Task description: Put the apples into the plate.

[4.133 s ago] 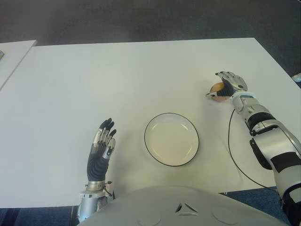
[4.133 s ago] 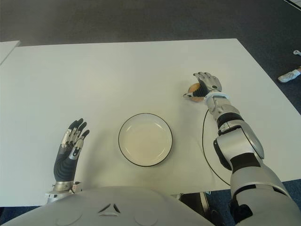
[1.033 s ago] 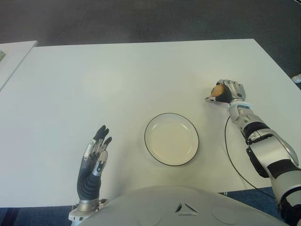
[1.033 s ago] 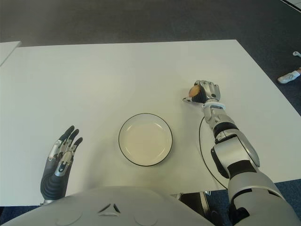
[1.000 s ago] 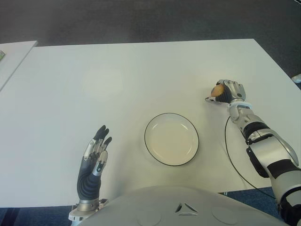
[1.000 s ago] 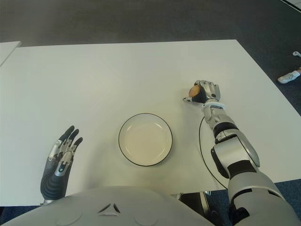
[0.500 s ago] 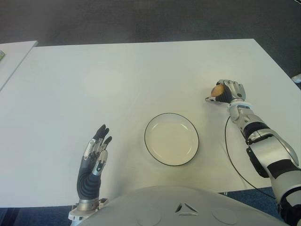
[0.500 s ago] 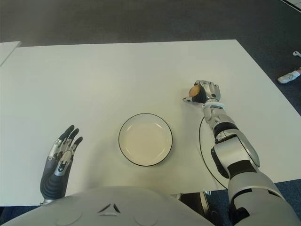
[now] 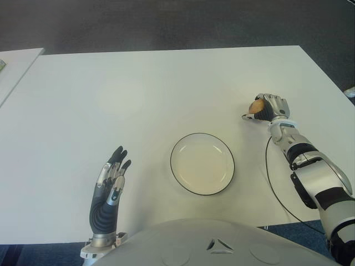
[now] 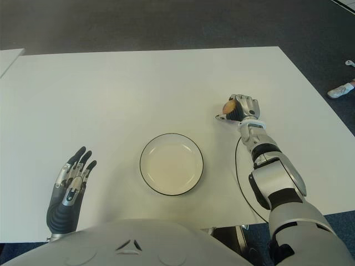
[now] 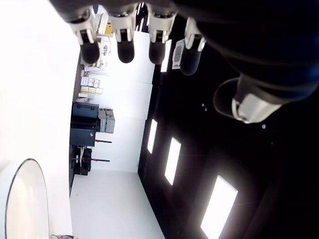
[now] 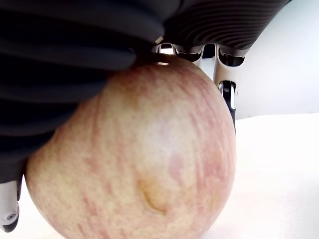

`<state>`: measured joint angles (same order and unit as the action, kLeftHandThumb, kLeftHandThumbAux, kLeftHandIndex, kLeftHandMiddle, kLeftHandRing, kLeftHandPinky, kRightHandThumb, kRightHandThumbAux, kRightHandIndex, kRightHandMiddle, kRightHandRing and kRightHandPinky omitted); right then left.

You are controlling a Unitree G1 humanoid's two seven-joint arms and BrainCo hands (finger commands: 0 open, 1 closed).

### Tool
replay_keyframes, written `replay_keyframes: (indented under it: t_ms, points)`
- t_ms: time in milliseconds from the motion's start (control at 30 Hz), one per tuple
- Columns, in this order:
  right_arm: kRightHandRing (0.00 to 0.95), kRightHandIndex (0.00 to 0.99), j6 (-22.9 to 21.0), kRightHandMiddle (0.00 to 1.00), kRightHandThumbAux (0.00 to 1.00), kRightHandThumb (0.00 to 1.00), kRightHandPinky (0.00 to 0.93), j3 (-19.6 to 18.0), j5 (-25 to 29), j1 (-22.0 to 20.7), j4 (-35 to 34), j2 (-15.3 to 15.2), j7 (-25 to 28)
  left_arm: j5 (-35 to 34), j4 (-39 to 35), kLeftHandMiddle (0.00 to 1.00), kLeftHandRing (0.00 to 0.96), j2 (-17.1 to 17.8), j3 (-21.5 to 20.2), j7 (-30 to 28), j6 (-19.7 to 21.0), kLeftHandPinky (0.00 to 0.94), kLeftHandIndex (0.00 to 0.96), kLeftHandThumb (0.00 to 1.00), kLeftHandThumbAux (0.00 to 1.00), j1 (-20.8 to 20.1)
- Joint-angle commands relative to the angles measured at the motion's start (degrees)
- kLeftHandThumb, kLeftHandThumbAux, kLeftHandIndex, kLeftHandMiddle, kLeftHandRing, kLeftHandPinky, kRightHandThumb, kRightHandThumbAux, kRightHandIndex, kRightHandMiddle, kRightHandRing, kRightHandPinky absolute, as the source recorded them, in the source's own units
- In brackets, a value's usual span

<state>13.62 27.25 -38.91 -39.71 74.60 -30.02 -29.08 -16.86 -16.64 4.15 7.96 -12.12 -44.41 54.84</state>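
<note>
Right robot hand (image 9: 268, 107) now closed round the apple (image 9: 256, 106), right of and beyond the plate (image 9: 202, 163); 4.1 s ago lay farther out over it, since drawn slightly nearer. Grasp made, so carry to the empty plate next. Left robot hand (image 9: 108, 184) open, idle, left of the plate, a little nearer than before.

We see the plate (image 9: 202, 164) on the desk (image 9: 166, 88), near its front edge. To the right of the plate and a little behind it, the right hand (image 9: 268, 107) wraps around the apple (image 9: 256, 106). To the left of the plate, nearer the front edge, is the left hand (image 9: 108, 185), well apart from it.
</note>
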Motion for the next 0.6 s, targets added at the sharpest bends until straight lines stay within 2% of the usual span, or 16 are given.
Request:
replay_keyframes:
  t_ms: [33,233,433,600]
  points:
    - [0.796,0.748,1.4,0.835,0.762,0.545,0.755,0.2,-0.1,0.7,1.0,0.0,1.0,-0.1,-0.6,0.059,0.007,0.1,0.5,-0.5,1.1,0.000,0.157,0.106,0.425,-0.1]
    - [0.800,0.745,2.5,0.839,0.760,0.533,0.758,0.2,-0.4,-0.5,0.6,-0.6,0.5,0.0,-0.8,0.058,0.007,0.1,0.5,-0.5,1.3,0.000,0.157,0.106,0.425,0.0]
    - [0.817,0.755,3.6,0.857,0.757,0.521,0.780,-0.2,-0.5,-3.5,-0.6,-2.1,0.3,0.2,-0.9,0.058,0.007,-0.1,0.6,-0.4,1.3,0.000,0.157,0.106,0.425,0.1]
    - [0.823,0.761,5.1,0.865,0.761,0.512,0.780,-0.2,-0.6,-4.0,-2.0,-2.8,-0.7,0.3,-0.9,0.058,0.007,-0.2,0.7,-0.4,1.3,0.000,0.157,0.106,0.425,0.1]
